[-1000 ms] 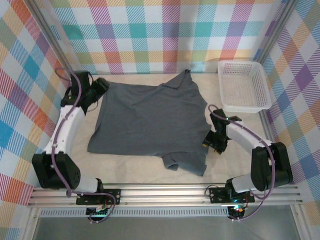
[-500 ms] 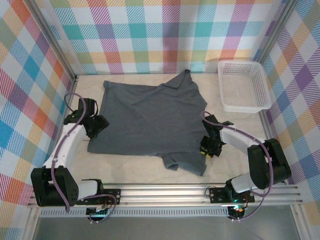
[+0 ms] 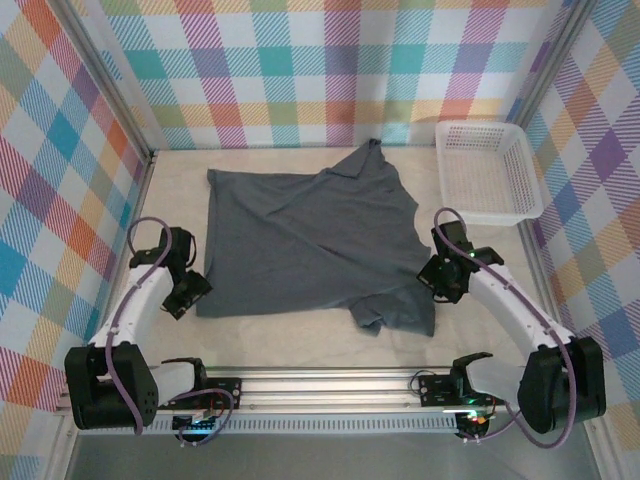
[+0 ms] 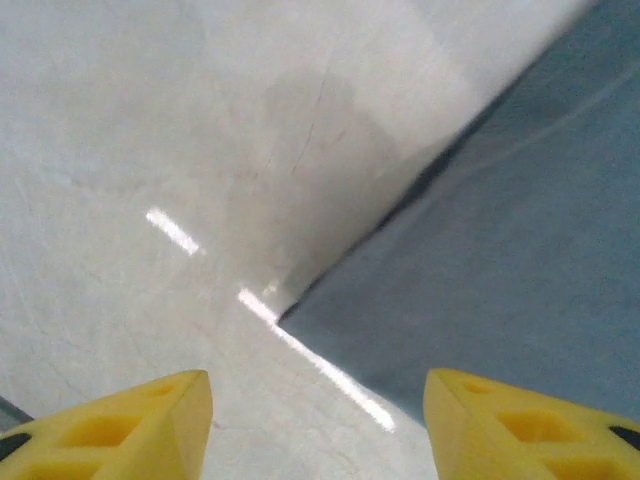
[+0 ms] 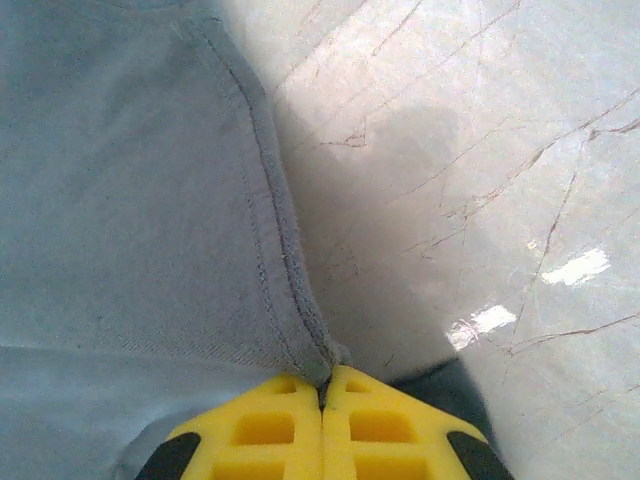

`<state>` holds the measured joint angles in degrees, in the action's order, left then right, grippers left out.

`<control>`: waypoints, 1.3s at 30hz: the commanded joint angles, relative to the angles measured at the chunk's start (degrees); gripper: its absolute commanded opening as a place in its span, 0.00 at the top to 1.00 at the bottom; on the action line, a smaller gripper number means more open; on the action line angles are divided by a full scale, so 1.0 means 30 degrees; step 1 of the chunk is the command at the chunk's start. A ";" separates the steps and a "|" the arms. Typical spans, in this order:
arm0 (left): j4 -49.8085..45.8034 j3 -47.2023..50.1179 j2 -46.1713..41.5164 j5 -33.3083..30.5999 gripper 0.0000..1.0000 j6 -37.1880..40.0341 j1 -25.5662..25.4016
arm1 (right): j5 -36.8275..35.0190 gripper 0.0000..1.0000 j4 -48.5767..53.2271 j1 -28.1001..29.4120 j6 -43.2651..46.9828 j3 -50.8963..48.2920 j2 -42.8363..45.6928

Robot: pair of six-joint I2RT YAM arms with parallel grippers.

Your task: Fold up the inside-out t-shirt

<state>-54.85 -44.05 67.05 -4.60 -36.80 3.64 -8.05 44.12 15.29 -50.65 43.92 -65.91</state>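
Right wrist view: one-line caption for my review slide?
Right gripper shut on the stitched edge of the inside-out t-shirt, pale tabletop alongside.

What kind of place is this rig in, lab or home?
Probably a lab test cell, not a home: checked walls box in a small table, an aluminium rail carries the arm bases, and the props are a t-shirt and a basket.

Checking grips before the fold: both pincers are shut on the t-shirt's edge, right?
Not quite. The right pincer is shut on the t-shirt hem, but the left pincer is open near the shirt's corner, gripping nothing. The left wrist view shows its fingers apart.
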 commanded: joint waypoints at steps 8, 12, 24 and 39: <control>0.2380 0.2344 0.1092 0.1203 0.44 -0.1114 0.0300 | 0.0260 1.00 0.0086 -0.0045 0.0618 -0.0101 -0.0700; 0.4736 0.2938 0.1615 0.1677 0.54 -0.1480 0.0457 | 0.0333 1.00 0.0177 -0.0035 0.0805 -0.0247 -0.0364; 0.5648 0.1815 0.2558 0.1355 0.69 -0.1308 0.0557 | 0.0476 1.00 0.0332 -0.0028 0.0599 -0.0211 -0.0144; 0.5656 -0.0073 0.4831 0.1724 0.61 -0.0810 0.0691 | 0.0399 1.00 0.0503 -0.0029 0.0597 -0.0285 -0.0232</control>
<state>-38.13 -45.01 80.75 -0.30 -39.33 5.15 -6.87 44.25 15.29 -48.84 43.75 -67.22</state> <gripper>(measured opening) 0.408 0.048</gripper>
